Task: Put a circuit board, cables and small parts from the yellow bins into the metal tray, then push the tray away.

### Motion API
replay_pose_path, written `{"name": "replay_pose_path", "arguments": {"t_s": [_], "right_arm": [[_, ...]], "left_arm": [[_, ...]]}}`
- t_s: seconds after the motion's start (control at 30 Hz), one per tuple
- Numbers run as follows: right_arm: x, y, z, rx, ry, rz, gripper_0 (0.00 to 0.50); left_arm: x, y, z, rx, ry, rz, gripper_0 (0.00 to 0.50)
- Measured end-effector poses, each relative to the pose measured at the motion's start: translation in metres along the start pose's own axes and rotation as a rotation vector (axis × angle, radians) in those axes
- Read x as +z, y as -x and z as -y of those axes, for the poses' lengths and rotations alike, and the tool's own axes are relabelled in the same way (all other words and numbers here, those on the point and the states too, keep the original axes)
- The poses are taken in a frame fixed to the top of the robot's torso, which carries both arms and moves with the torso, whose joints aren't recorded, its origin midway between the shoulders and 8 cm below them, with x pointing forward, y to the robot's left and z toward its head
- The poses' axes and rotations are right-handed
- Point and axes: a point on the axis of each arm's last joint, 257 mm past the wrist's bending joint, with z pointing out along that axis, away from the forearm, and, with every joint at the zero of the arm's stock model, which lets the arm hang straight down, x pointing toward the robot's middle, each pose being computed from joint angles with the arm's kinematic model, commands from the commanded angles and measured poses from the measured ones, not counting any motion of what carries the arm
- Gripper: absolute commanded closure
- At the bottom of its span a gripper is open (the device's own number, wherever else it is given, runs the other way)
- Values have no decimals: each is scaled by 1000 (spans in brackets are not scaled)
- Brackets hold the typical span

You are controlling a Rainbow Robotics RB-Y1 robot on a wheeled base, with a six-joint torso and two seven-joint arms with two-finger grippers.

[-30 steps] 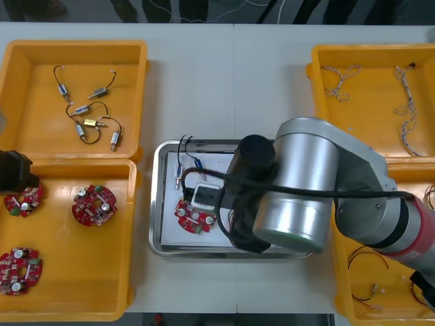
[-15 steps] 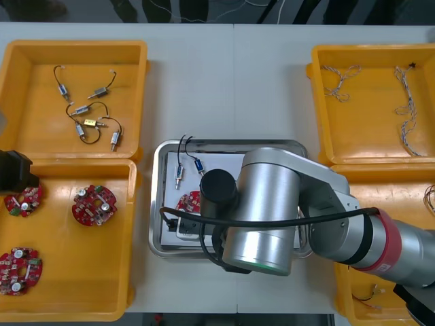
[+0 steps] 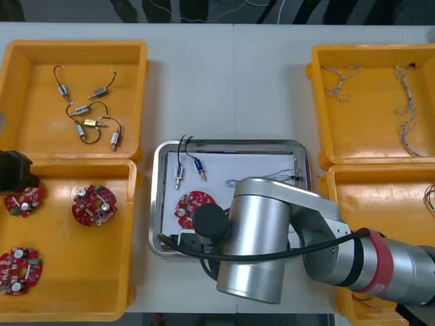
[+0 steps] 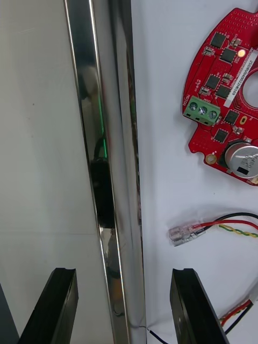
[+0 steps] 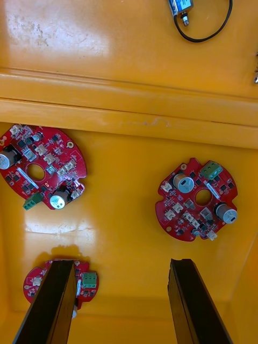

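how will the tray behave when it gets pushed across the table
Tray looks stiff, shiny metal on a smooth table, so it likely slides whole. The loose board and cables inside may shift. Open right tool straddles its rim; left tool hangs over the board bin.

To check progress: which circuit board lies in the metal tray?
The circuit board on the metal tray's white inside; the others lie in a yellow bin.

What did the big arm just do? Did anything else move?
The right arm pulled back toward the robot, from over the tray's middle to its near rim. The open right gripper now straddles the rim of the tray, which uncovered the board and a cable. Nothing was grabbed or dropped. The tray, the board and the left gripper over its bin stayed put.
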Motion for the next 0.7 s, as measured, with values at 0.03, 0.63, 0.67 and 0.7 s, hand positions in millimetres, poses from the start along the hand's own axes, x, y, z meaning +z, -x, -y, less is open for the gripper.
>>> {"name": "replay_pose_path", "arguments": {"t_s": [0.03, 0.63, 0.67, 0.7], "right_arm": [[1, 0, 0, 5, -4, 2, 0], [29, 4, -3, 38, -31, 34, 0], [30, 4, -2, 38, -35, 33, 0], [30, 3, -2, 37, -37, 30, 0]], "left_arm": [[0, 0, 0, 0, 0, 0, 0], [0, 0, 0, 0, 0, 0, 0], [0, 0, 0, 0, 0, 0, 0], [0, 0, 0, 0, 0, 0, 0]]}}
